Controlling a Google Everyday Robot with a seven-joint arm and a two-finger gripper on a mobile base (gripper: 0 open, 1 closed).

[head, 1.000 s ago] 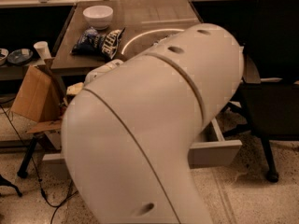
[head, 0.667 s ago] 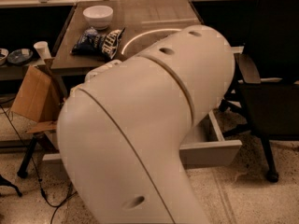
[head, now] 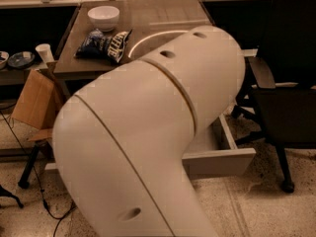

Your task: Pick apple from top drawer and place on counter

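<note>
Mostly, a smooth, cream-coloured, rounded plastic arm shell [head: 148, 132] with thin seams and small oval recesses fills the middle of the view. The gripper is hidden somewhere behind it, so I cannot tell whether it is released or grasping anything. The wide, shallow grey top drawer [head: 222, 162] stands pulled out below the flat grey-brown counter [head: 168, 14]. Its flat front panel runs left to right and faces the camera. Only its right end shows, and the apple cannot be seen because the arm covers most of the drawer box. On the counter rest a round, glossy white bowl [head: 103, 18], a crinkled dark blue snack bag [head: 104, 44] near it, and a thin white arc mark [head: 140, 39]. A black office chair [head: 289, 83] stands just right of the drawer. A brown cardboard box [head: 32, 100] leans at the left.
</note>
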